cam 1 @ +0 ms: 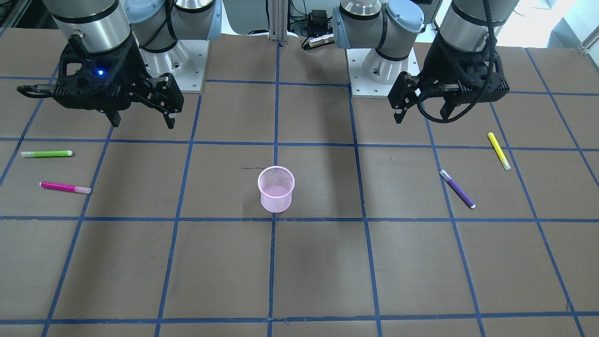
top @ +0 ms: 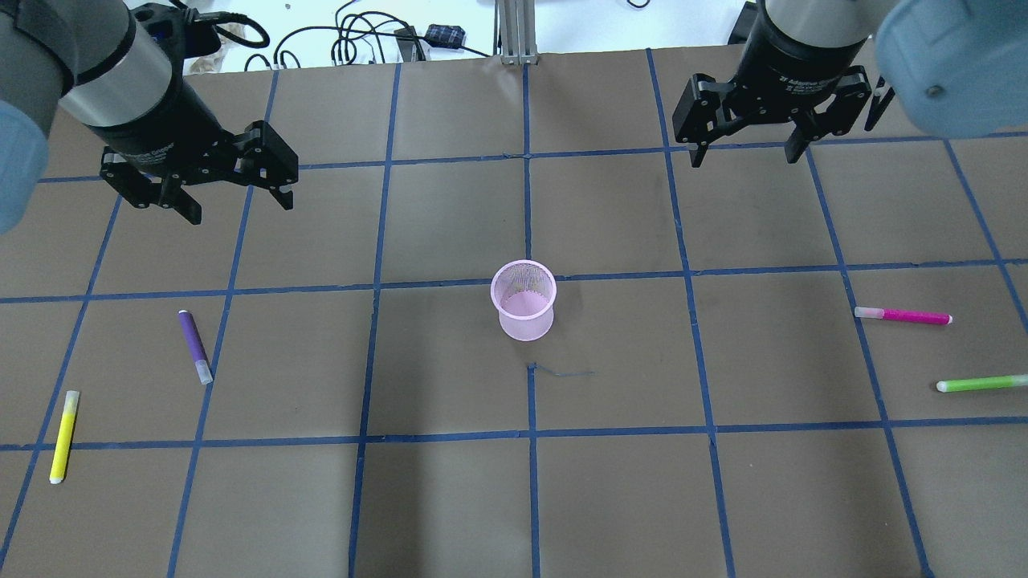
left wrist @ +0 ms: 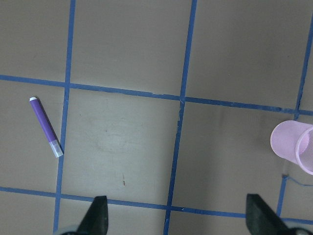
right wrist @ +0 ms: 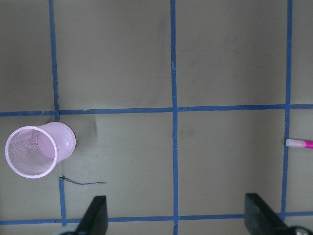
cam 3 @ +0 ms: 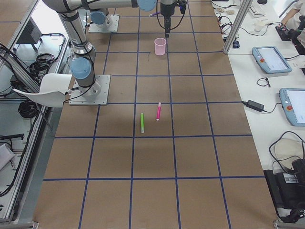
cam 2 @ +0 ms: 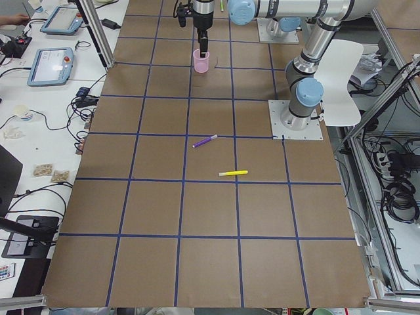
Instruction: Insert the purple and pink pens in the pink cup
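While the left gripper [top: 239, 210] and right gripper [top: 745, 159] hang wide open and empty, well apart from the pink mesh cup [top: 523, 301], the purple pen [top: 193, 347] lies far to the cup's left and the pink pen [top: 903, 315] far to its right. A pen lowered off-centre could catch the rim and topple this light cup.

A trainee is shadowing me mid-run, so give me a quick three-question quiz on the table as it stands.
1. True or false: the cup already holds a pen.
2. The left tool and right tool are: A open and empty, B shut on pens, C out of view.
3. Fill in: the pink pen lies on the robot's ___ side.
Key: 1 false; 2 A; 3 right.
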Robot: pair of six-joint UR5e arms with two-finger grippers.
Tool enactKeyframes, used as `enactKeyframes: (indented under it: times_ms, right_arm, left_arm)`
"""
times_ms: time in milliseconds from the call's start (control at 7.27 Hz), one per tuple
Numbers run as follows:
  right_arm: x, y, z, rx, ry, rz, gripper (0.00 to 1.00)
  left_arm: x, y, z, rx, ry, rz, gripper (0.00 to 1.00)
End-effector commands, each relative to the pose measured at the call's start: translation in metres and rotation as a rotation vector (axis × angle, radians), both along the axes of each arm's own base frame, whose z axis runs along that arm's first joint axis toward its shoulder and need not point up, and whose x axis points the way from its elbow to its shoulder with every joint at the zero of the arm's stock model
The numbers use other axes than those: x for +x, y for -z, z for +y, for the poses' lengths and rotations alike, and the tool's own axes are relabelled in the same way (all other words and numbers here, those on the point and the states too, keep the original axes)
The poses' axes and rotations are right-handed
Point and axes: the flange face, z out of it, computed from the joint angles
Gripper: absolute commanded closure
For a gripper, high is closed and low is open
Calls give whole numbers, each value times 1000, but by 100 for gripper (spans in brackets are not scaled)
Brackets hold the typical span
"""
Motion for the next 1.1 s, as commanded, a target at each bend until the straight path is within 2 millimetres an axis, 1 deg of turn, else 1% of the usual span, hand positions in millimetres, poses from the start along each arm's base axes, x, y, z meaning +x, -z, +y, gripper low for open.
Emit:
enactKeyframes:
  times_ms: [0, 413, 550, 688, 826, 963]
  right_arm:
    - [0, 1, -1, 1, 0, -1, 0]
    - [-1, -1, 0, -1, -13, 2, 0]
    - [-5, -1, -1, 4, -45, 6, 0]
    - [-13, 0, -4, 10, -184, 36, 0]
    - [-42, -2, -8, 21, -247, 60, 0]
    - [-82, 1, -12, 57, -300, 61, 0]
  left_arm:
    - [0, 0, -1, -2, 0, -2, 0]
    - [2, 2, -2, 3, -3, -2, 0]
    - [2, -3, 3, 14, -3, -2, 0]
    - [2, -4, 3, 14, -5, -2, 0]
    - [2, -5, 2, 9, -5, -3, 0]
    - [8, -3, 0, 14, -15, -4, 0]
